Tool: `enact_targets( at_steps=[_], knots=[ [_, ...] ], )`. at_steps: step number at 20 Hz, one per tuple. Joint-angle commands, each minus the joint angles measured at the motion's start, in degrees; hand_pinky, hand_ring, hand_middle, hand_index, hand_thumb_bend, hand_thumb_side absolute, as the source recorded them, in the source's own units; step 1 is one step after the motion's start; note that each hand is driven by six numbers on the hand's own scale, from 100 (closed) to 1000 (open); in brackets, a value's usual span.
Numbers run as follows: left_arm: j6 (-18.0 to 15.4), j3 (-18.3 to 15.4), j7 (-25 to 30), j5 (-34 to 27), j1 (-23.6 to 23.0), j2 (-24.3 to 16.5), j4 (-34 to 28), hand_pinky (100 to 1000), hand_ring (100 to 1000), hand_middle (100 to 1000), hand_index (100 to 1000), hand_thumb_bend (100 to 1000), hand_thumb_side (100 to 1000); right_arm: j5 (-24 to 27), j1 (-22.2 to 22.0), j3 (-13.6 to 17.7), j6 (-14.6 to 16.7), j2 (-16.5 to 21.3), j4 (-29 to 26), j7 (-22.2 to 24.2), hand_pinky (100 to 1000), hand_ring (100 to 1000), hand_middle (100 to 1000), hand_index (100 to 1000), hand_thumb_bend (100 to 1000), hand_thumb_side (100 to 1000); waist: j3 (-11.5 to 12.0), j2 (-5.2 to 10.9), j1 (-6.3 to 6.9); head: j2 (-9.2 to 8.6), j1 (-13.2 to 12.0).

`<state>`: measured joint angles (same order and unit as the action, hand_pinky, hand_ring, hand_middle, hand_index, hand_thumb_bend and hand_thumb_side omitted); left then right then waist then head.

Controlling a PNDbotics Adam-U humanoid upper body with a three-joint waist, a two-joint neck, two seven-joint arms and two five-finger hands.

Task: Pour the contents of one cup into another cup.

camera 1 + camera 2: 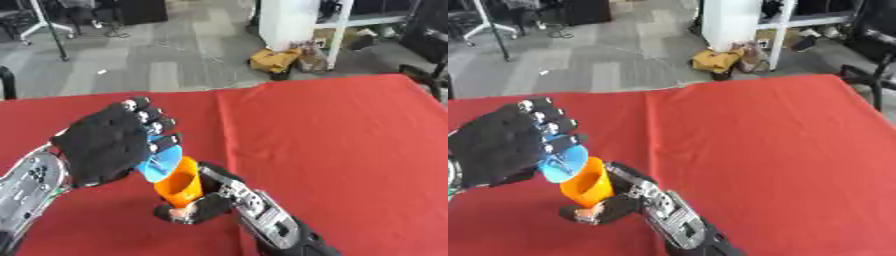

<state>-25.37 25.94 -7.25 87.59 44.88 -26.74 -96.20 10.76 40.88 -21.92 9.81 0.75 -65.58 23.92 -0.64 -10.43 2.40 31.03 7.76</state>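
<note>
My left hand point(105, 142) is curled round a blue cup point(163, 162), holding it tipped on its side with the mouth against the rim of an orange cup point(179, 184). The orange cup stands roughly upright, leaning slightly, and my right hand point(203, 205) is wrapped round its lower part from below and the right. Both cups are in the lower left of the red table point(332, 140). The inside of the orange cup is visible to me and looks empty.
The red table's far edge point(219, 92) runs across the upper part of the view. Beyond it lie grey floor, a white cabinet point(293, 22) and a yellow bag point(273, 61). A black chair edge point(424, 77) shows at the table's right.
</note>
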Motion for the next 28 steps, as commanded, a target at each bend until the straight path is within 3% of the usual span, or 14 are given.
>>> enact_targets(
  at_steps=[1, 28],
  knots=[
    [0.0, -0.2, 0.2, 0.6, 1.3, -1.5, -0.8, 431, 429, 420, 687, 529, 100, 0.4, 1.0, 0.4, 0.1, 0.3, -0.6, 0.1, 683, 392, 355, 445, 384, 100, 0.0, 1.18, 0.1, -0.89, 0.2],
    [0.2, -0.3, 1.2, 1.3, 1.6, -2.1, -1.1, 436, 427, 418, 688, 517, 100, 0.5, 1.0, 0.5, 0.1, 0.3, -0.6, 0.1, 682, 392, 355, 445, 384, 100, 0.0, 1.32, 0.29, -1.04, 0.5]
  ],
)
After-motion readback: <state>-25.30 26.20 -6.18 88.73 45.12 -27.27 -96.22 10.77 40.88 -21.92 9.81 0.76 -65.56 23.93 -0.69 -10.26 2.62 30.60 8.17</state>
